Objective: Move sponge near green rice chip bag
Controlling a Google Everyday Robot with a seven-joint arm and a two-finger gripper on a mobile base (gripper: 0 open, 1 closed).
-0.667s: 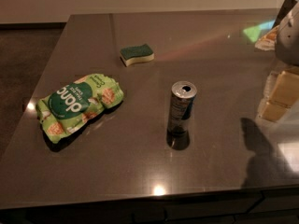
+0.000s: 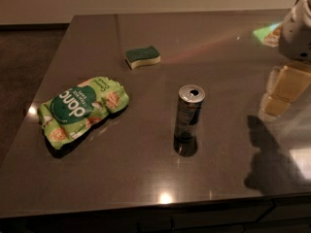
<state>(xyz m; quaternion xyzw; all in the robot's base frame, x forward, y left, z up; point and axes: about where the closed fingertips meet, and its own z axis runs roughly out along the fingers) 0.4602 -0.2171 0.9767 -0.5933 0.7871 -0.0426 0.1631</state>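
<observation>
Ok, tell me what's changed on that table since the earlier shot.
Only the gripper, at the right edge above the table, has moved: it has shifted slightly up the picture, toward the far side. Nothing was taken hold of or let go. The sponge, the green rice chip bag and the upright can are where they were, the sponge still apart from the bag.

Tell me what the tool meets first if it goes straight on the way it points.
Likely bare table under the tool at the right edge; it seems to point down, though depth is unclear.
</observation>
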